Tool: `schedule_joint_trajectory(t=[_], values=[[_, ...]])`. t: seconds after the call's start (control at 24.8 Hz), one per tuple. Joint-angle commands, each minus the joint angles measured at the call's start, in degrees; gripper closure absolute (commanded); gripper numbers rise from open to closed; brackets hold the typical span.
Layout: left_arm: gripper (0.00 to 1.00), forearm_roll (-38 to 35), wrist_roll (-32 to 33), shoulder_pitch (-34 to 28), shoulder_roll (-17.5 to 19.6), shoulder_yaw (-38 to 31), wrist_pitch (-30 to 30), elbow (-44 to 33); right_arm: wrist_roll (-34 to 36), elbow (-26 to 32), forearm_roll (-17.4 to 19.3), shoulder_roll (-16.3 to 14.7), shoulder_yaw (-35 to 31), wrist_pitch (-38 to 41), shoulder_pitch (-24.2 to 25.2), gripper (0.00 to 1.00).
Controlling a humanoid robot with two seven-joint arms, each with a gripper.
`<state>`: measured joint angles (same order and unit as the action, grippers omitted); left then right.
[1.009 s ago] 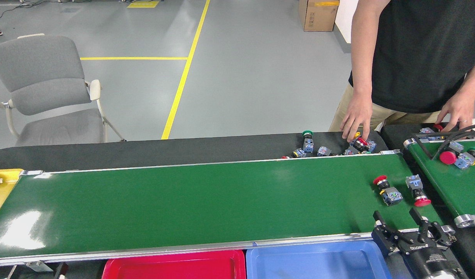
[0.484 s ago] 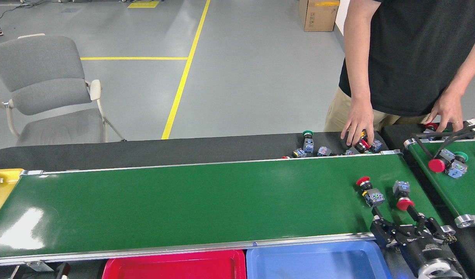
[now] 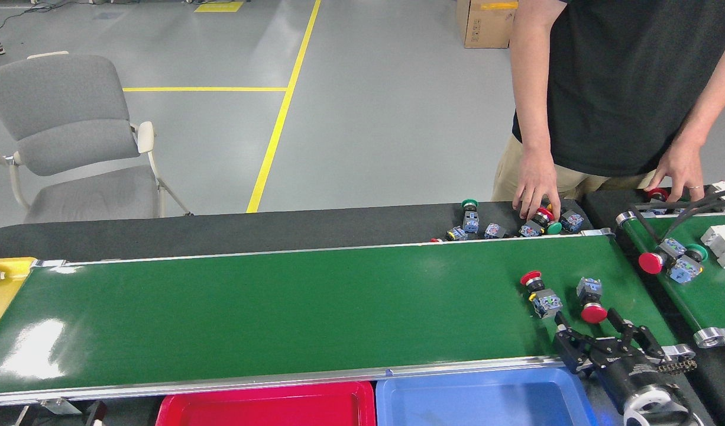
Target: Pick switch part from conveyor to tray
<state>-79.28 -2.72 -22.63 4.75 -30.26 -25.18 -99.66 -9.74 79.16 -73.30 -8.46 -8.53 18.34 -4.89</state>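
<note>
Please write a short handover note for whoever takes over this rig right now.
Right tool: open, empty, at the near rail of the conveyor, fingers pointing toward the red-capped switch part just ahead of it.
Left tool: open, fingertips just in view at the bottom left edge.
A second red-capped switch part lies on the belt to its left.
Red tray and blue tray sit below the near rail; no part shows in their visible portions.
A person's hand is handling parts on the black ledge behind the belt.
Done: nothing visibly trayed. Left: grasp a part and put it in a tray.

Workshop, conveyor [image 3: 280, 307], floor markings [image 3: 282, 112] (yellow)
</note>
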Motion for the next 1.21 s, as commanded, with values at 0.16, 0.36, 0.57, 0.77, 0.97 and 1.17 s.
schedule_joint_trajectory(t=[0.16,0.36,0.57,0.77,0.97,1.17], values=[[0.00,-0.1,-0.2,0.3,0.2,-0.1,0.1,-0.3,-2.1,0.6,-0.2,-0.4,4.0,-0.1,-1.8,0.00],[0.00,-0.1,-0.2,0.6,0.2,0.0,0.0,-0.2,-2.2,0.3,-0.3,-0.1,7.5,-1.4,-3.3,0.00],[0.00,-0.1,-0.2,0.7,0.3,0.9,0.1,-0.1,-2.2,-2.2,-0.3,0.0,10.1,-2.6,-5.8,0.00],[0.00,-0.2,-0.2,1.2,0.4,1.2,0.1,0.0,-2.2,-5.3,-0.3,-0.1,13.1,-2.5,-8.8,0.25],[0.00,-0.2,-0.2,1.3,0.3,1.2,0.1,0.1,-2.6,-5.7,-0.3,-0.6,14.5,-2.0,-9.3,0.86],[0.00,-0.2,-0.2,1.2,0.1,1.2,0.1,0.1,-2.6,-5.5,0.2,-0.5,14.5,-0.2,-9.2,0.96]])
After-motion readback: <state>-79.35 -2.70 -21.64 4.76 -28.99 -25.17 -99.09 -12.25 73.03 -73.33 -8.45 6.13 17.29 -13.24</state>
